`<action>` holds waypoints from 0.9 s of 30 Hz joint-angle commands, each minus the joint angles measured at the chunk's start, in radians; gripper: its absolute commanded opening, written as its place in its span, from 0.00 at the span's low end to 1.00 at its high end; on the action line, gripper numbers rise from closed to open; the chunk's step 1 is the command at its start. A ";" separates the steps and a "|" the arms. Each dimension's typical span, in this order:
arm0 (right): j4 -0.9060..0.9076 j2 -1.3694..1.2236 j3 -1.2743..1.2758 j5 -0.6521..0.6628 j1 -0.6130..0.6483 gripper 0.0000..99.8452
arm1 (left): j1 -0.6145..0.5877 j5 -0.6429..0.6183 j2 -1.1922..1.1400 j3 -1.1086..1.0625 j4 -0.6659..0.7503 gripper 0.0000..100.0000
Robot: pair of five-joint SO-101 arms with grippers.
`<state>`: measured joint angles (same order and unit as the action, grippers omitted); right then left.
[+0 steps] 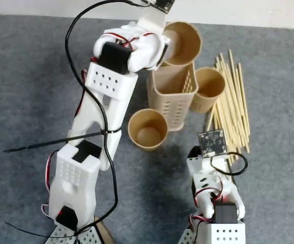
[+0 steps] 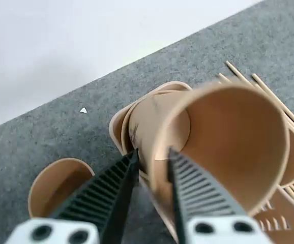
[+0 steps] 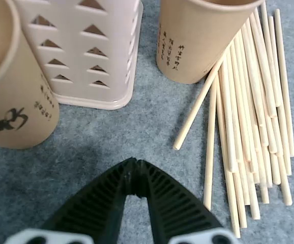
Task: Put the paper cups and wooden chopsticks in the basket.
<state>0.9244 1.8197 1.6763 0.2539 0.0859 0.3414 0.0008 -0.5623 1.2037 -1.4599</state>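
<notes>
My left gripper (image 1: 163,47) is partly open around the rim of a tan paper cup (image 1: 183,41), which tilts on its side over the far end of the pale slotted basket (image 1: 171,96). In the left wrist view the fingers (image 2: 185,180) are parted around the cup's (image 2: 233,137) wall. A second cup (image 1: 208,89) stands to the right of the basket, a third (image 1: 147,130) in front of it. Wooden chopsticks (image 1: 232,101) lie in a loose pile on the right. My right gripper (image 3: 135,168) is shut and empty, low over the mat in front of the basket (image 3: 86,51), between two cups (image 3: 15,86) (image 3: 203,35) and near the chopsticks (image 3: 248,127).
Grey mat (image 1: 30,76) covers the table, with open room on the left. A thin black tie end sticks out from the left arm, and cables loop around that arm. A white wall edge (image 1: 248,12) runs behind the mat.
</notes>
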 commanded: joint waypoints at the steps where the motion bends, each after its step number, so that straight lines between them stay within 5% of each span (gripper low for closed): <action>1: -0.021 0.013 0.087 0.014 0.008 0.01 | -0.035 -0.011 0.007 0.031 0.000 0.16; 17: -0.022 0.013 0.087 0.014 0.008 0.01 | -0.082 -0.012 0.015 0.162 0.083 0.16; 23: -0.022 0.013 0.087 0.014 0.008 0.01 | -0.096 -0.012 0.105 0.251 -0.338 0.16; 27: -0.035 0.013 0.087 0.014 0.008 0.01 | -0.170 -0.011 0.265 0.042 -0.342 0.16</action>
<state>0.9168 1.8197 1.6763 0.2539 0.0859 0.2325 -0.0038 -0.4411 1.3571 -1.7699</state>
